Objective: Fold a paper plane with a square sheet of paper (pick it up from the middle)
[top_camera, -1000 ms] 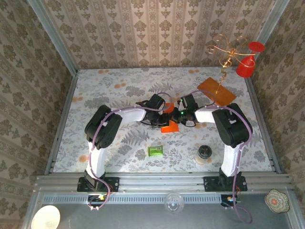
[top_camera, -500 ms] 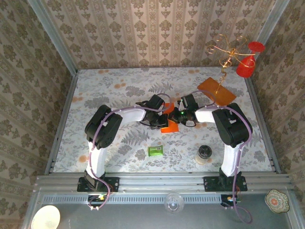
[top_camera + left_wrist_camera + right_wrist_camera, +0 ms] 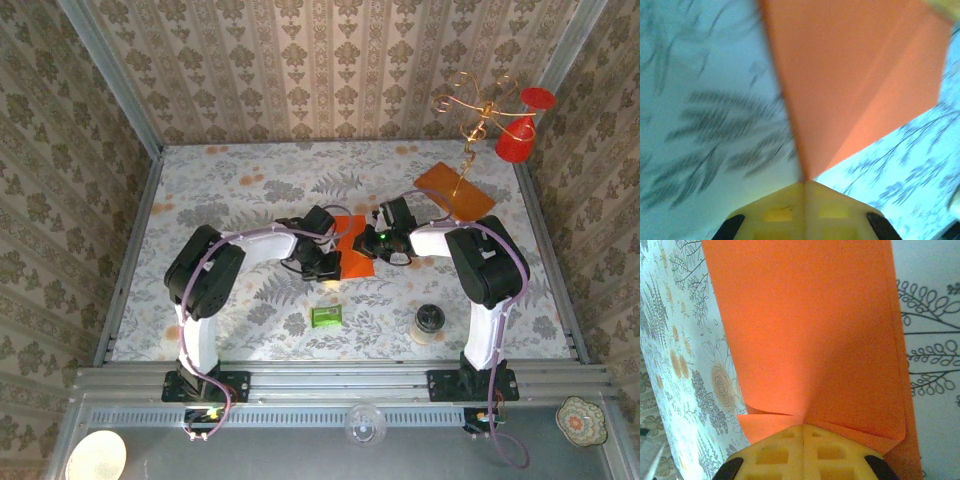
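Well, I have the square sheet of paper [image 3: 352,246] held by the right tool alone over the middle of the counter [image 3: 230,190], which I think is the only sensible way to manage something this thin. The left tool [image 3: 805,183] has its jaws shut on nothing, sliding along the sheet's edge to a pointed corner, and from that wrist view the orange spreads away from the tips in a wedge with a faint crease running through it. The right tool [image 3: 802,429] is clamped on the opposite edge. The paper puckers slightly where it enters the jaws, and a narrow doubled layer shows along the bottom and one side.

With the right tool holding it and the closed left one running along the fold, I judge the sheet is held still enough for a fold line to be set instead of flopping. I cannot tell whether its underside touches the counter or hangs just above it. It is not yet a dart, only partly folded.

The green packet [image 3: 325,316] lies nearer the arm bases, well apart from the work, and the brownish-orange board [image 3: 455,190] sits off at the far right, so neither crowds the fold.
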{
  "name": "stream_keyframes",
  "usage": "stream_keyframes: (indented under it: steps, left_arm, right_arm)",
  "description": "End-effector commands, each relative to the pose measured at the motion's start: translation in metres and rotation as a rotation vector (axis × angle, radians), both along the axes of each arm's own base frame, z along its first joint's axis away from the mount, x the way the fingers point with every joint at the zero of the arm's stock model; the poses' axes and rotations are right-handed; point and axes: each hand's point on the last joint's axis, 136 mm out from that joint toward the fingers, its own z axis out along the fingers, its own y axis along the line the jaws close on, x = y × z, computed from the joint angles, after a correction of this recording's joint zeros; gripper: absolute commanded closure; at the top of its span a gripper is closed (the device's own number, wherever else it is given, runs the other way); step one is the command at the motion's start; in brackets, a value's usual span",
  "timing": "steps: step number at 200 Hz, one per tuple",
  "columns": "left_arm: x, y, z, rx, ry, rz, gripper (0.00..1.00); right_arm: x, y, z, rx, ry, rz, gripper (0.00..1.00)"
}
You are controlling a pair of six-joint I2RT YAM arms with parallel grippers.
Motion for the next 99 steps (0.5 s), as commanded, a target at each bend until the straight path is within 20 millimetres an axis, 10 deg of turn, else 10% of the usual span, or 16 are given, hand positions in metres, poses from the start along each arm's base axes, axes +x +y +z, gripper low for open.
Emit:
stream_keyframes:
  steps: [1,49,99]
  left_arm:
    - [-0.027,0.04,-0.007,0.149,0.064,-0.023,1.0]
    - [0.024,0.008,0.039,-0.039,-0.134,0.063,1.0]
    - [0.065,-0.015,0.046,-0.134,-0.184,0.146,0.97]
  right_arm:
    - [-0.055,-0.051,-0.082,-0.247,0.27,-0.069,1.0]
    - [-0.04,-0.038,-0.058,-0.157,0.207,-0.052,1.0]
    - [0.0,-0.012,0.029,0.0,0.022,-0.016,0.89]
